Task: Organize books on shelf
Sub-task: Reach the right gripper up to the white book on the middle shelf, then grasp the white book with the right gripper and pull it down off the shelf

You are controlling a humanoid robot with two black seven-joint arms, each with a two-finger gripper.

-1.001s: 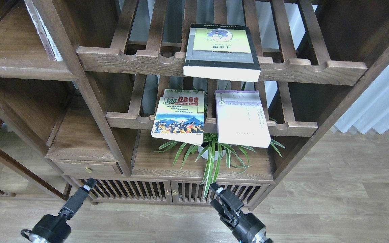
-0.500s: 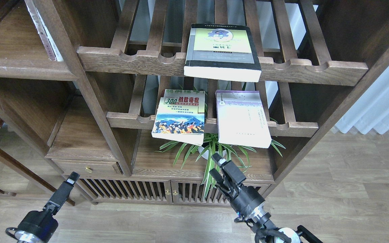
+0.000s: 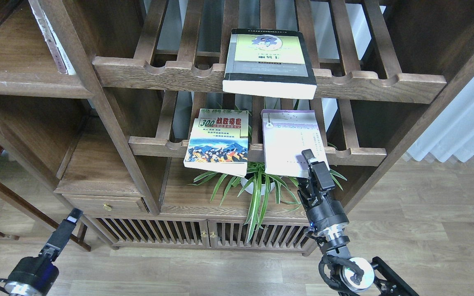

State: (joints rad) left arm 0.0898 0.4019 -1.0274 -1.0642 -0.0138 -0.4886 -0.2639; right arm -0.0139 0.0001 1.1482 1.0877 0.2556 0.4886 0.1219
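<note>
A thick yellow-and-grey book (image 3: 269, 61) lies flat on the upper slatted rack, overhanging its front rail. The colourful "300" book (image 3: 217, 142) and the pale lavender book (image 3: 292, 139) lie side by side on the lower slatted rack. My right gripper (image 3: 305, 170) is at the lavender book's front right corner, with its upper finger (image 3: 307, 156) over the cover; it looks open. My left gripper (image 3: 73, 215) hangs low at the left, far from the books, and its fingers cannot be told apart. A solid dark-brown shelf board (image 3: 23, 84) is at the upper left.
A spider plant in a white pot (image 3: 257, 185) stands on the solid board (image 3: 196, 201) under the lower rack, right beside my right arm. A thin book (image 3: 52, 41) leans on the upper-left shelf. A slatted-door cabinet (image 3: 204, 234) is below. White curtains (image 3: 463, 131) hang at right.
My right gripper has risen and moved right, from in front of the cabinet doors up to the lavender book's front right corner. My left gripper has moved to the left.
</note>
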